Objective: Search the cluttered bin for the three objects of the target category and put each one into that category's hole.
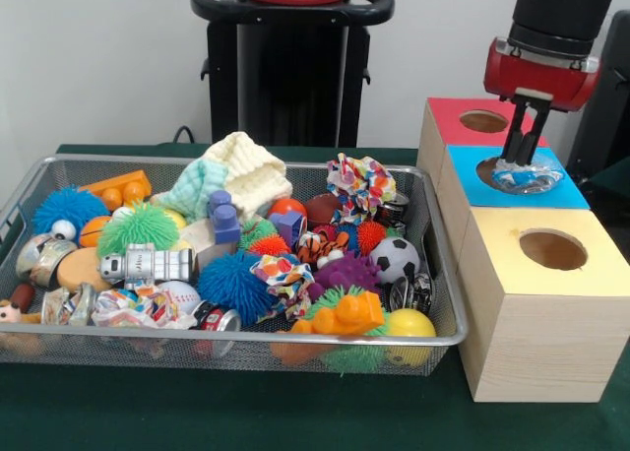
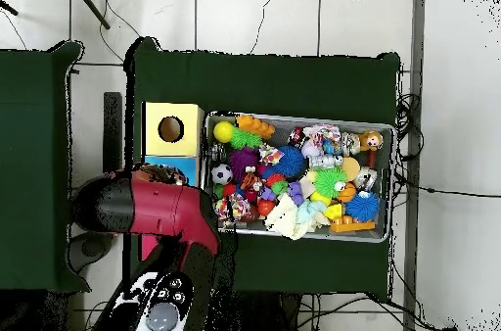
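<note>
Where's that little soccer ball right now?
Front view: the soccer ball sits in the wire bin's right end, beside the purple spiky toy, above the yellow ball.

Upper arm (image 1: 566, 8) cut off by the top edge in the front view. End effector (image 1: 527, 165) tips sunk behind a crumpled clear item (image 1: 525, 180) at the blue box's hole (image 1: 492, 167), contact hidden. In the overhead view, blue box (image 2: 161, 162) and red box mostly covered by the arm (image 2: 147, 208). Bin's (image 1: 295, 341) left corner cropped in the front view. Lower toys buried under the pile, too small overhead to identify.
</note>
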You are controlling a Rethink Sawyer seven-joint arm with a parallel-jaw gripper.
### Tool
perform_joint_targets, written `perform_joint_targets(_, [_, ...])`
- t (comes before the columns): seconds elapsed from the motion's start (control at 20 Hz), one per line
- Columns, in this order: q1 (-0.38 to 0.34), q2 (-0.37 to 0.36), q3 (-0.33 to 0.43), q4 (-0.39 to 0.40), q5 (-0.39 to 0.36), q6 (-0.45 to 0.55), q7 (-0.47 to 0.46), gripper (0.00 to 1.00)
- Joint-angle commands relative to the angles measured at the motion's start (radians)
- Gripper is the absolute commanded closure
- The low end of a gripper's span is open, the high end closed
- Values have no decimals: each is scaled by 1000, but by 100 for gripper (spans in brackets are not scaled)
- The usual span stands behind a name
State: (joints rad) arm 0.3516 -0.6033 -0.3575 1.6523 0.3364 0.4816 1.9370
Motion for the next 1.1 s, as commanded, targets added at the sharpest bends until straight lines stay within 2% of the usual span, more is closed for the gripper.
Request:
perform_joint_targets(0.05, [15, 42, 133, 111, -57, -75, 111, 100])
perform_joint_targets(0.25, [10, 54, 163, 114, -39, -98, 111, 100])
perform_joint_targets(0.7, [39, 36, 149, 79, -29, -28, 127, 100])
perform_joint_targets(0.9, [54, 117, 116, 38, -55, -81, 129, 100])
perform_joint_targets(1.1, [28, 219, 130, 16, -73, -236, 119, 100])
